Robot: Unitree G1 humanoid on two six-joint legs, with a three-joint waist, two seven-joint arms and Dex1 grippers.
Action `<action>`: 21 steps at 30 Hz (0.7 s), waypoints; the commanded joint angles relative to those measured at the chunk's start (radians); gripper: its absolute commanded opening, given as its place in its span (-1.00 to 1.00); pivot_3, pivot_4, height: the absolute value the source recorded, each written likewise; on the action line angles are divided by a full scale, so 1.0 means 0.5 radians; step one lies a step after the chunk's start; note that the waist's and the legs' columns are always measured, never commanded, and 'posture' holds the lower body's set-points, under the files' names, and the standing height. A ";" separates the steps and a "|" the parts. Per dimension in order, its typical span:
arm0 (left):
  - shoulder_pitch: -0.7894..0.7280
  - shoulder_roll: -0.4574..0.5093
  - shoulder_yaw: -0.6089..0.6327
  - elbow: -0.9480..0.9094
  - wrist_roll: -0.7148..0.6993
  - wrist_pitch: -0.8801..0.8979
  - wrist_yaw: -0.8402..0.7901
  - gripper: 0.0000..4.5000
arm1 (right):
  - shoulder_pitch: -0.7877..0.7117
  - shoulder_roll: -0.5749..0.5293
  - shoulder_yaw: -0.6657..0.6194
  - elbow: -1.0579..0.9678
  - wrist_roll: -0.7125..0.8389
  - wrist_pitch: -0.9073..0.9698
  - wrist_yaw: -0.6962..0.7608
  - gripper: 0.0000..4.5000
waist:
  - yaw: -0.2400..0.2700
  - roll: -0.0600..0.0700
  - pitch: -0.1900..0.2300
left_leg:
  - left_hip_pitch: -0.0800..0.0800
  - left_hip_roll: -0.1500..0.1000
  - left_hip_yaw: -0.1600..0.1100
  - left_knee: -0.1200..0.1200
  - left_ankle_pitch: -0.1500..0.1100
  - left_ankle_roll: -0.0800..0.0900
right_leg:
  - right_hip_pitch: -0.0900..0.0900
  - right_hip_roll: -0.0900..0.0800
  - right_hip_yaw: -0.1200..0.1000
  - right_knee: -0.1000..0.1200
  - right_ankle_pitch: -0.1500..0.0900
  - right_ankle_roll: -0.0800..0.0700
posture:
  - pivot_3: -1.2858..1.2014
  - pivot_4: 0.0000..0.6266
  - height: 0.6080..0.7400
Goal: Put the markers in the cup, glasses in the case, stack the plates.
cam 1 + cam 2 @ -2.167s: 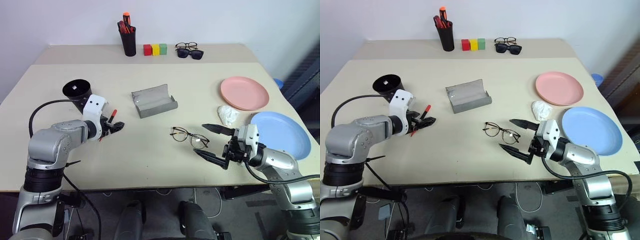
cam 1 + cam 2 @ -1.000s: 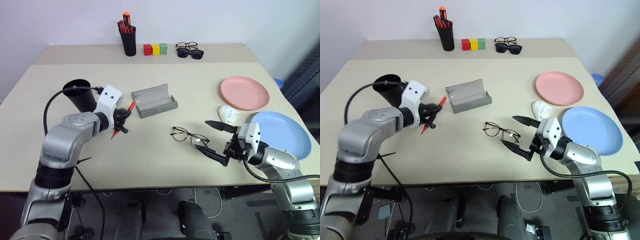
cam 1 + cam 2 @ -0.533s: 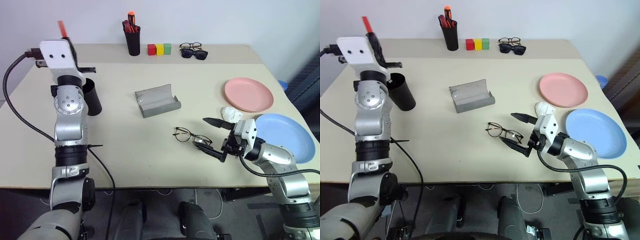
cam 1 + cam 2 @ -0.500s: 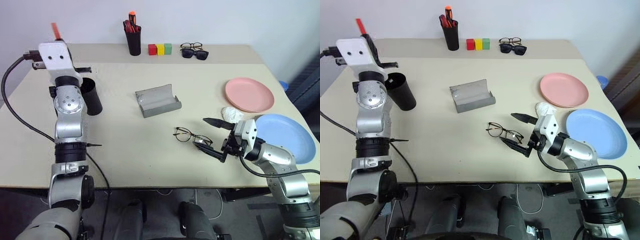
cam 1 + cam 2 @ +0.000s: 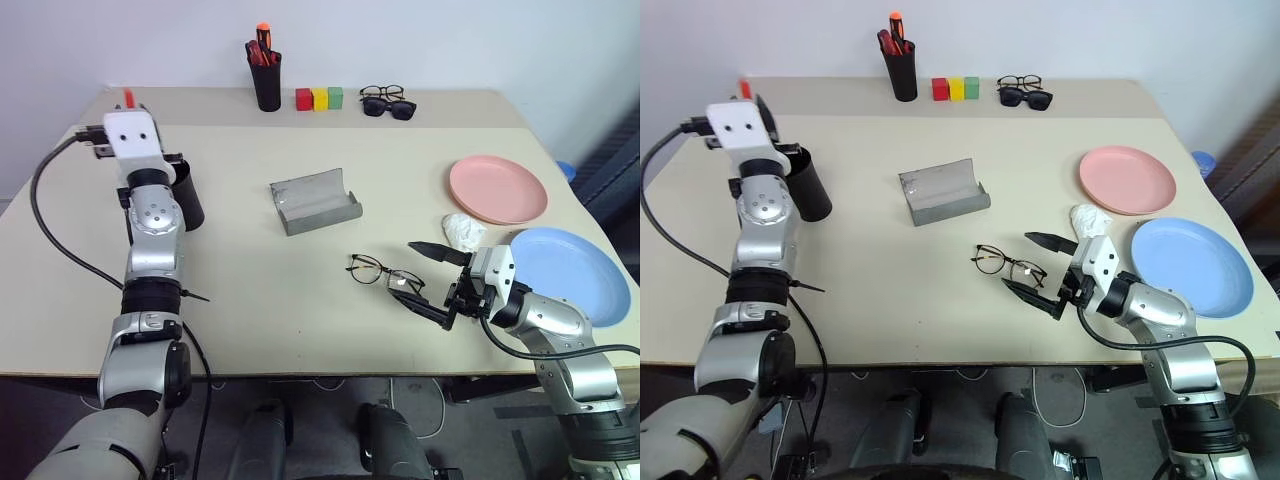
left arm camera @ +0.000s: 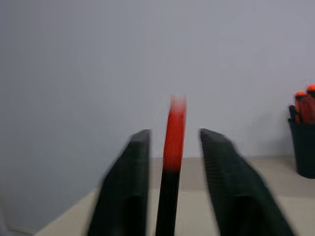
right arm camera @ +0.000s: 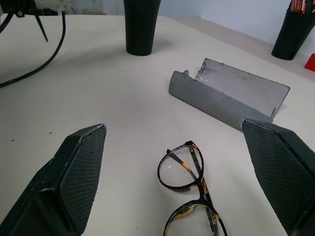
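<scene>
The left arm has swung up over the cup (image 5: pixel 181 190) near the desk's left edge, and the red-capped marker (image 6: pixel 172 162) that lay sideways in its grip a second ago now stands upright between the left gripper (image 6: pixel 173 187) fingers, which have parted and no longer pinch it. I'd judge it is being dropped into the cup. The right gripper (image 5: pixel 425 277) has stayed spread wide, one finger on each side of the glasses (image 5: pixel 384 272) near the front edge, not touching. The open case (image 5: pixel 316 200) waits mid-desk; pink plate (image 5: pixel 497 187) and blue plate (image 5: pixel 570 272) sit unstacked by the right edge.
</scene>
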 commanded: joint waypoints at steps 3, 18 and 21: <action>0.064 -0.092 0.020 -0.195 -0.151 -0.063 -0.110 0.89 | 0.001 -0.020 -0.059 -0.093 0.015 -0.010 -0.026 1.00 | 0.000 0.000 0.000 | 0.000 0.000 0.000 0.000 0.000 0.000 | 0.000 0.000 0.000 0.000 0.000 0.000 | 0.03 -0.52 1.00; -0.482 0.157 -0.857 -0.359 -0.640 1.801 -2.030 0.89 | 0.150 -0.051 -0.144 -0.221 0.000 0.050 -0.163 1.00 | -0.019 0.000 0.000 | 0.001 0.001 0.000 -0.001 0.000 0.000 | 0.000 0.001 0.000 0.000 -0.005 -0.007 | 0.03 -0.52 1.00; -0.563 0.079 -1.058 -0.144 -0.487 1.753 -2.158 0.89 | 0.211 -0.051 -0.187 -0.279 -0.007 0.057 -0.208 1.00 | -0.017 0.000 0.000 | 0.000 0.001 0.000 -0.002 0.000 0.000 | -0.003 0.002 0.000 0.002 -0.005 -0.007 | 0.03 -0.52 1.00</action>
